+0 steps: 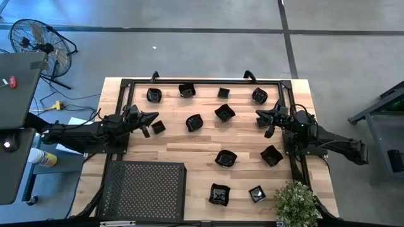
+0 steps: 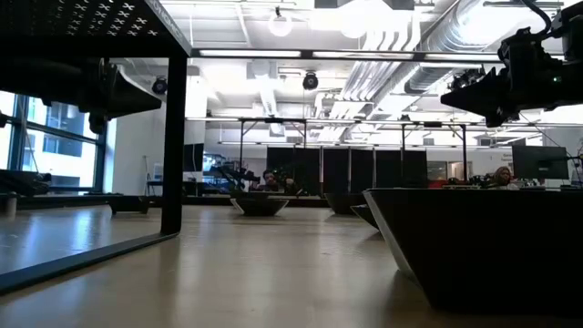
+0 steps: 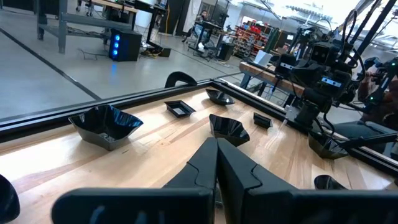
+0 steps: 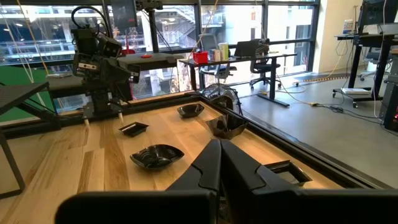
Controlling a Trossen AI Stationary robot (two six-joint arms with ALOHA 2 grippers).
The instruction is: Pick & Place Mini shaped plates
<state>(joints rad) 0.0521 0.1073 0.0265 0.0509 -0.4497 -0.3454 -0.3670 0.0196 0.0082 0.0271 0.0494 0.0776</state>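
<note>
About a dozen small glossy black mini plates lie scattered flat on the wooden table (image 1: 189, 148). One sits at the far left (image 1: 154, 95), one in the middle (image 1: 225, 113) and one near the front (image 1: 219, 195). My left gripper (image 1: 155, 117) hovers shut over the left side, just beside a small plate (image 1: 158, 127). My right gripper (image 1: 258, 114) hovers shut over the right side, next to a plate (image 1: 264, 122). The left wrist view shows the shut left gripper (image 3: 216, 146) with a wavy plate (image 3: 106, 124) beyond it. The right wrist view shows the shut right gripper (image 4: 220, 145) and a plate (image 4: 157, 155).
A large black perforated tray (image 1: 145, 189) stands at the near left corner. A small green plant (image 1: 295, 202) is at the near right corner. A black metal frame (image 1: 202, 81) borders the table's far edge and sides. Bare wood lies between tray and central plates.
</note>
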